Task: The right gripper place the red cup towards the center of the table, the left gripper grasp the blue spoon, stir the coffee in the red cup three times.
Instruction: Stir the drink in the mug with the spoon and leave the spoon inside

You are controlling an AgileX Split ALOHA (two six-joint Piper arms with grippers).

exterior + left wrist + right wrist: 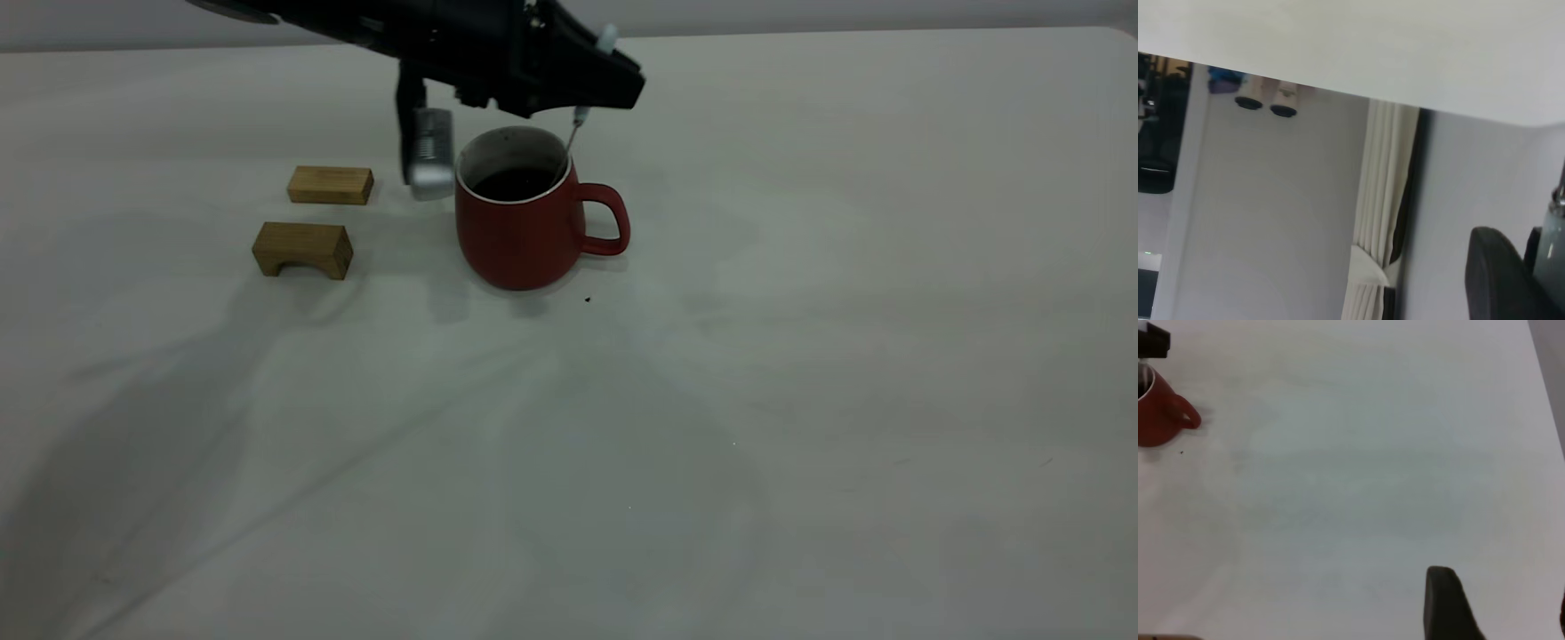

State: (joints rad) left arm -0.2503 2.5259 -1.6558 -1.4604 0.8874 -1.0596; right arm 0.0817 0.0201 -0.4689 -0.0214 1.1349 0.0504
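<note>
Red cup (520, 233) stands upright on the desk (800, 400), a bit left of centre in the exterior view, handle pointing to that view's right. Coffee (516, 184) is visible inside, dark, below the white rim.

Left hand (594, 80) hangs just above the cup's handle-side rim, arm coming in from the upper left. It is clenched on the blue spoon (580, 116): pale handle end pokes out above the jaws, the thin metal stem slants down from them into the cup, lower end dipped in the coffee near the inner wall. A silver-grey box part (430, 153) hangs off the arm just beside the cup on the side away from the handle.

Two wooden blocks lie to the exterior view's left of the cup, apart from it: a flat block (330, 185) farther back, an arch-shaped block (303, 250) nearer the camera.

Right hand (1498, 613) shows only in its own wrist view, as dark shapes over bare desk, well apart from the cup; cannot tell whether it is released or clenched.
</note>
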